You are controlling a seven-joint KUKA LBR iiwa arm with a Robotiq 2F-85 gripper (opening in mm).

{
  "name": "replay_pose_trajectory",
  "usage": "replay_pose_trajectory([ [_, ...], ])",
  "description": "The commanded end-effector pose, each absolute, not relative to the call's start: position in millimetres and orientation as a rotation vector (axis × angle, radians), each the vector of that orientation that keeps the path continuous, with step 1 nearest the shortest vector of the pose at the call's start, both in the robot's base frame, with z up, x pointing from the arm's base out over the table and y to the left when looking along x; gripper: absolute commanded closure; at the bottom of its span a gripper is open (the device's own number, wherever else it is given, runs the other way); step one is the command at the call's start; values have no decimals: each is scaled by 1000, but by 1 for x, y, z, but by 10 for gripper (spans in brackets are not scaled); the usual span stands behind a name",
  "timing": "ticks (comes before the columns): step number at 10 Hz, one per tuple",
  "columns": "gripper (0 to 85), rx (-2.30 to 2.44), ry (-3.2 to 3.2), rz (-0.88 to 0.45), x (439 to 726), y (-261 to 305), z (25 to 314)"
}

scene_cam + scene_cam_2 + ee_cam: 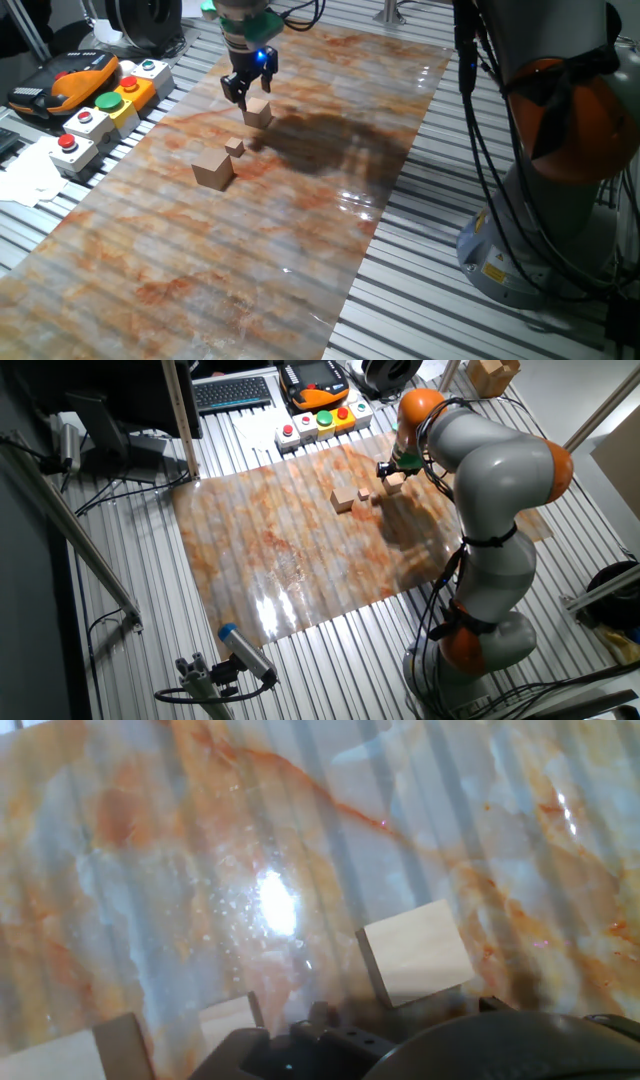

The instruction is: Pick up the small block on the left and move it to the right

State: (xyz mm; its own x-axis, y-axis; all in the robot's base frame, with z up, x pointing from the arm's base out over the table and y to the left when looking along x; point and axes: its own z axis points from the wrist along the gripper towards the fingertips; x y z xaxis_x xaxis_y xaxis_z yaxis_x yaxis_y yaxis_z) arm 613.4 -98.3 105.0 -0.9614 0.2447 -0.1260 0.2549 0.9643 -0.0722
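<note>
The small block (257, 112) is a pale tan wooden cube on the marbled mat (200, 260). It also shows in the other fixed view (396, 481) and in the hand view (415, 960). My gripper (238, 95) hangs just above and behind it, fingers apart, holding nothing. It shows in the other fixed view too (387, 468). The fingertips are hidden in the hand view. A tiny brown cube (234, 148) and the largest, darker cube (213, 168) sit close in front of the small block.
A row of button boxes (105, 110) and an orange-and-black pendant (65, 82) lie along the mat's left edge. The robot base (560, 160) and its cables stand to the right. Slotted metal table surrounds the mat.
</note>
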Motion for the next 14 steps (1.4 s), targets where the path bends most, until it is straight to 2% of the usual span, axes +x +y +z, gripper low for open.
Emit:
replay_pose_trajectory([
  [1,170,399,3009,-144,613,-98,105],
  [5,170,569,2964,-218,613,-98,105],
  [8,170,563,2953,-193,613,-98,105],
  [10,170,514,3004,-129,613,-98,105],
  [12,170,462,3028,-114,630,-114,109],
  [14,170,453,3038,-105,642,-120,102],
])
